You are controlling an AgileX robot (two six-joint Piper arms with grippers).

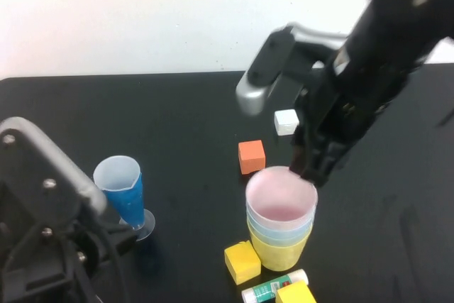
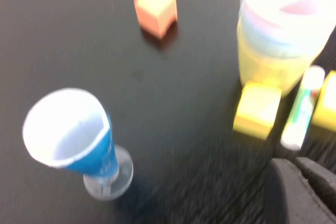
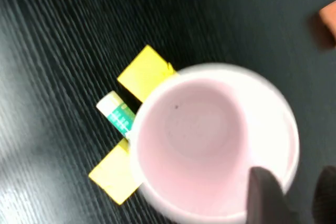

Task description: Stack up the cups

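Upright cup stack (image 1: pixel 279 219), right end effector (image 1: pixel 310 172) at rim, left end effector (image 2: pixel 299 190) moving.

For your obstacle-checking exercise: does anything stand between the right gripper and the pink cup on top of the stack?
Nothing visible does. The right gripper is already at the far rim of the pink cup, which is nested in the stack. The left gripper is raised near the table's left side.

a blue-and-white cone cup (image 1: pixel 122 191) on a clear foot stands on the black table (image 1: pixel 170 125), well apart from an orange cube (image 1: pixel 252 157), a white cube (image 1: pixel 286 121), two yellow cubes (image 1: pixel 242 262) and a green-labelled tube (image 1: pixel 273 287).
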